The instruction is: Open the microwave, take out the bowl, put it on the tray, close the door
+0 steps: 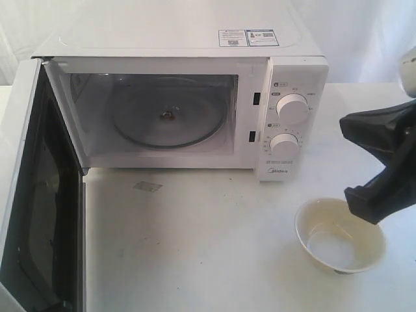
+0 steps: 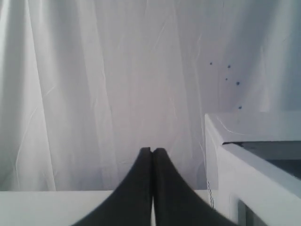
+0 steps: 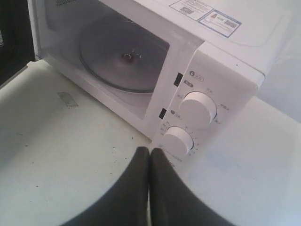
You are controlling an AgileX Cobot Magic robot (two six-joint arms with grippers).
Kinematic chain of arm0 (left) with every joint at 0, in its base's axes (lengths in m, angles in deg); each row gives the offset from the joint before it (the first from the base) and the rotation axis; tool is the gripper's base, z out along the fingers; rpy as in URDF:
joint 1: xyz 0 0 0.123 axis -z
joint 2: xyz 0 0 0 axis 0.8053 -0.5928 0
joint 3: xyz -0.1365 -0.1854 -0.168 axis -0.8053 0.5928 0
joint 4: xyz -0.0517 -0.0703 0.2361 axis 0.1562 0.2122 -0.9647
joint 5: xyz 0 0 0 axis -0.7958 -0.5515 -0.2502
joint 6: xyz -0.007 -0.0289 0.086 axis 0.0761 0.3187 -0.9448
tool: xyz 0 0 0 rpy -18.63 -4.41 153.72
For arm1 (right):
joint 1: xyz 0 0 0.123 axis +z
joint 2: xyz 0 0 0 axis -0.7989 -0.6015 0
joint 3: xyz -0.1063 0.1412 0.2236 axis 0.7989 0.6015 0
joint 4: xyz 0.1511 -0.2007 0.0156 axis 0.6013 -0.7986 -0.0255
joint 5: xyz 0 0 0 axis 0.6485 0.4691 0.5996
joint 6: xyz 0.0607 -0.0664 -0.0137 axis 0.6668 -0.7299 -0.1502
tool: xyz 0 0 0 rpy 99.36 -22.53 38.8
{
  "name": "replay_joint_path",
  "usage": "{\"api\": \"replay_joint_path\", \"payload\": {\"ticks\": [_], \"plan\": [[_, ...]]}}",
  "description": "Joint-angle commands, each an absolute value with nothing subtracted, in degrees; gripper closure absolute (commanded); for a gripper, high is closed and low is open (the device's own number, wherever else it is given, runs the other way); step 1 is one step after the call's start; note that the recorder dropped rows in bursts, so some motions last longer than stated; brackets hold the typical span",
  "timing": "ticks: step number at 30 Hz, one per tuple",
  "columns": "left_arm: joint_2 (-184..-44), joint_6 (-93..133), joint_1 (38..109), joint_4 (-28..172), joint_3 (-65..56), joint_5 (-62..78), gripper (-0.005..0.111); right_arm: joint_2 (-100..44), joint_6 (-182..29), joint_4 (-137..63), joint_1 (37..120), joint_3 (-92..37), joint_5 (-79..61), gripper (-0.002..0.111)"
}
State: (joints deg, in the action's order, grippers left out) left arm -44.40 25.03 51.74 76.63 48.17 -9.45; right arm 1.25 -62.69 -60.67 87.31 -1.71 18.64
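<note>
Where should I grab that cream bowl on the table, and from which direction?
Pinch the rim of the bowl from above, one finger inside: it sits upright, mouth open, and its flaring sides would probably slip from a side grasp.

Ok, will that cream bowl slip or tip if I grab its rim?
The bowl looks rigid, so it should not flex. Its glossy inside hints at a slippery rim. Flaring sides may let it tip if pushed sideways.

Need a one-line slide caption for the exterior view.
Microwave with door open and empty inside; cream bowl on the table beside it, right gripper close by.
</note>
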Motion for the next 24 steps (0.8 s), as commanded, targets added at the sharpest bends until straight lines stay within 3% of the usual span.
{"api": "replay_joint_path", "payload": {"ticks": [1, 9, 24], "plan": [[-48.7, 21.0, 51.5, 76.9, 35.7, 4.3, 0.107, 1.6, -65.5, -60.2, 86.7, -1.1, 17.1, 0.108], [-60.0, 20.4, 51.5, 76.9, 22.2, 36.9, 0.107, 1.6, -65.5, -60.2, 86.7, -1.1, 16.2, 0.108], [-61.0, 20.3, 51.5, 80.2, 22.1, 33.0, 0.107, 1.6, -65.5, -61.1, 86.7, -1.1, 17.7, 0.108]]}}
